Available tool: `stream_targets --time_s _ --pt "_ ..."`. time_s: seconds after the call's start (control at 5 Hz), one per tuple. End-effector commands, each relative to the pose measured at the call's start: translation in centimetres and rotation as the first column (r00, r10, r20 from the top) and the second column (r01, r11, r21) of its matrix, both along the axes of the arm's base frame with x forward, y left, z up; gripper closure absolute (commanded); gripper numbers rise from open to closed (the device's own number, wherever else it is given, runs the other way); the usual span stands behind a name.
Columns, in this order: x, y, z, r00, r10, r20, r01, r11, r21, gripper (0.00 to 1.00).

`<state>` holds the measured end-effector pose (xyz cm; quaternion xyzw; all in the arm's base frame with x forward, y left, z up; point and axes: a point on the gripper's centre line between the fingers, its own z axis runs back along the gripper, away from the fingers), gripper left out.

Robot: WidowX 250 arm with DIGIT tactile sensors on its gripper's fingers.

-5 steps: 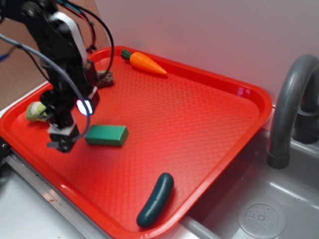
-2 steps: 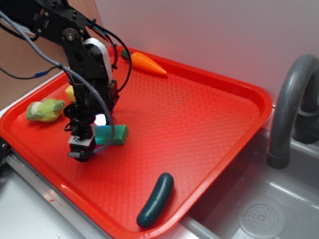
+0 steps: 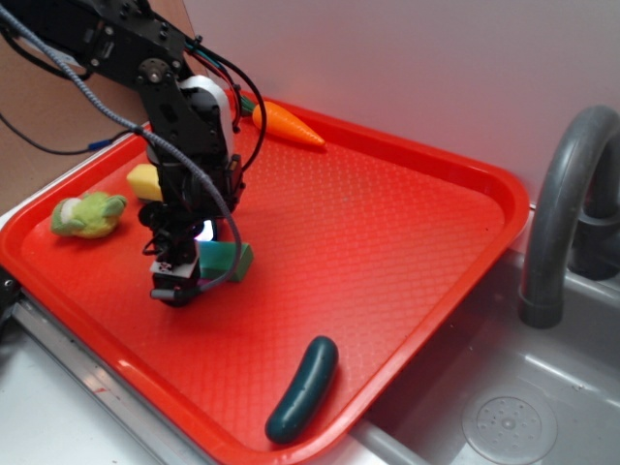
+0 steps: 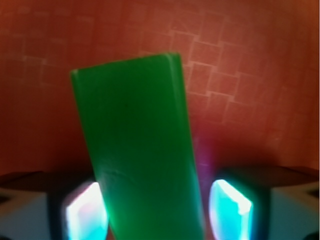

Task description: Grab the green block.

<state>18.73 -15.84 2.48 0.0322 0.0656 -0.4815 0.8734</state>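
Note:
The green block (image 3: 231,260) lies flat on the red tray (image 3: 407,242), its left part hidden behind the arm. My gripper (image 3: 180,287) is lowered over that end of it. In the wrist view the green block (image 4: 137,150) runs up between the two lit fingertips (image 4: 82,210), with the gripper (image 4: 157,212) straddling it. The left pad sits right against the block. A narrow gap shows between the block and the right pad (image 4: 229,205). The jaws stand open around the block.
An orange carrot (image 3: 288,123) lies at the tray's back edge and a dark green cucumber (image 3: 302,387) near its front edge. A light-green plush toy (image 3: 87,213) and a yellow piece (image 3: 143,181) sit at the left. A grey faucet (image 3: 562,213) and sink (image 3: 504,421) are to the right.
The gripper has moved right from beside the block's left end to straddle it. The block now looks turned slightly, and the plush toy and yellow piece are uncovered.

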Motion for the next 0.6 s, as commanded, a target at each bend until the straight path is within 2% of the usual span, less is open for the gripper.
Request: stream_targets --time_s 0.0,0.2,0.4 --pt "-1.8 0.4 0.7 0.999 0.034 0.010 -0.035 0.998 0.054 1.00" --pt "-0.9 2.3 5.6 0.966 0.254 0.042 -0.254 0.967 0.008 1.00" --pt "-0.6 4.9 10.6 0.897 0.441 0.032 -0.442 0.897 0.005 1.00"
